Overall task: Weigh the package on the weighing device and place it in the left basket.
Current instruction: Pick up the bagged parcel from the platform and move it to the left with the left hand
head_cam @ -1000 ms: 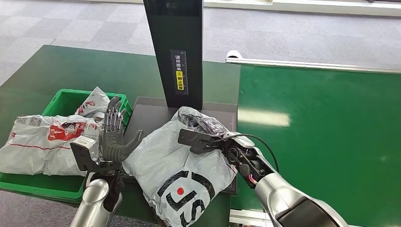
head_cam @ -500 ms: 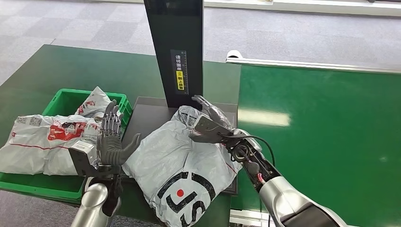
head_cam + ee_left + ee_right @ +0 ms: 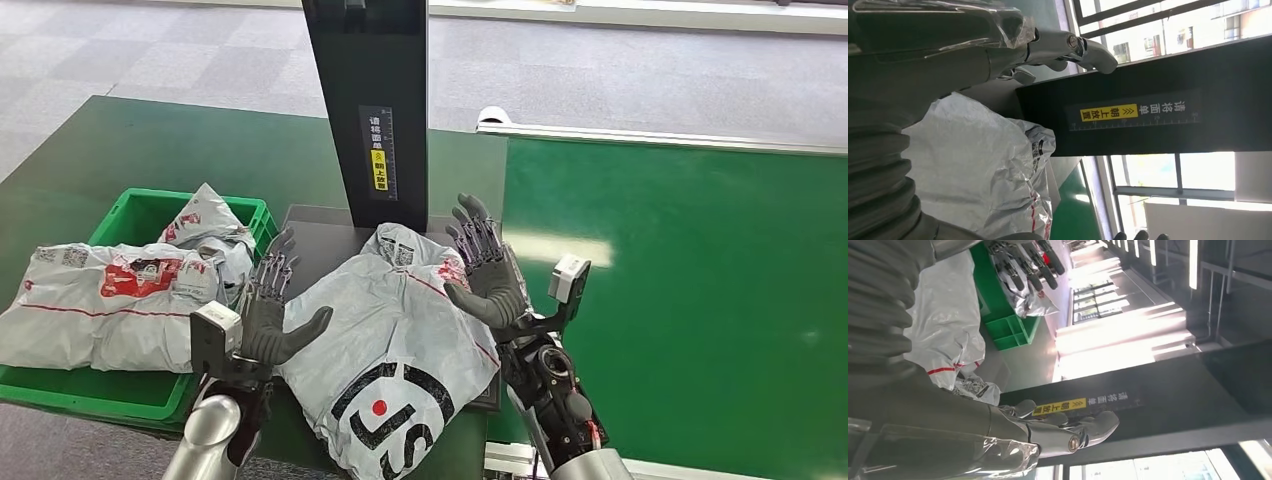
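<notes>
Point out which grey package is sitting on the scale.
The big grey package with the black circular logo, lying on the dark scale between both hands. The other packages lie in the green basket.

1 pkg point(image 3: 385, 340) on scale point(image 3: 320, 245); 1 green basket point(image 3: 140, 215), approx 2 pkgs point(image 3: 110, 300) inside.

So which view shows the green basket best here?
The head view: the green basket sits left of the scale, its near wall and far rim visible, with grey packages heaped in it. The right wrist view catches just one corner past the hand. The left wrist view looks toward the black column instead.
</notes>
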`<state>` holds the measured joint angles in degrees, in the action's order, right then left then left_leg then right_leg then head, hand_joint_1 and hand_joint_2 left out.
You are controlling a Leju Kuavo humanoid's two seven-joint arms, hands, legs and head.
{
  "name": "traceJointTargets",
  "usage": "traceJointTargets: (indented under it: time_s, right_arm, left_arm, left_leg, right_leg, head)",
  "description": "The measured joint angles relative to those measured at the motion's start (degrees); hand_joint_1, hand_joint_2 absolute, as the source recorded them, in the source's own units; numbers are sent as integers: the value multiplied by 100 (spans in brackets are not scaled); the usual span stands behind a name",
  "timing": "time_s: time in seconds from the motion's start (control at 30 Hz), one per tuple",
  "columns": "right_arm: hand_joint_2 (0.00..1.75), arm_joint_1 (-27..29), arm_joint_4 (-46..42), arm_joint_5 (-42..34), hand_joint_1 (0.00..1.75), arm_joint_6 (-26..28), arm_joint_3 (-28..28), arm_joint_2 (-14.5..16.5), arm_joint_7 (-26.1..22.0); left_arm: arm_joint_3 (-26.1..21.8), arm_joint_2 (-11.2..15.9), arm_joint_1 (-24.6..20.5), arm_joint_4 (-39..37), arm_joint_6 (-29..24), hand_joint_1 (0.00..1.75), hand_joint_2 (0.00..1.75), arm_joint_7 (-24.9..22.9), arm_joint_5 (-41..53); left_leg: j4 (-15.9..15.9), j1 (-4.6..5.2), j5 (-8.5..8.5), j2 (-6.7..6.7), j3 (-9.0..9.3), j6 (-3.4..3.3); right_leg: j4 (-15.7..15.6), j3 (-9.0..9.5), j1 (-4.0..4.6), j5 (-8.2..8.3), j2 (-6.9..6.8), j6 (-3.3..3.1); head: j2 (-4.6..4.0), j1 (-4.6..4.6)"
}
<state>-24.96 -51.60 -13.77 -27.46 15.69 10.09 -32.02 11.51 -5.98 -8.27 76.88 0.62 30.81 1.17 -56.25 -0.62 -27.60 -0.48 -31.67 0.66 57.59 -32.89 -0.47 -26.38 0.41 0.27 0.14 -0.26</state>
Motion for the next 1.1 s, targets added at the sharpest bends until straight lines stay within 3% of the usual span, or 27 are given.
traceJointTargets:
  time_s: [1.1]
  right_arm:
    - [175, 160, -284, -18, 0, 53, -179, 47, 33]
  left_arm:
    - [22, -33, -4, -93, 56, 0, 175, -10, 109]
  left_leg:
    - [0, 0, 0, -1, 0, 0]
  right_leg:
    - [0, 0, 0, 0, 0, 0]
  head:
    - [0, 0]
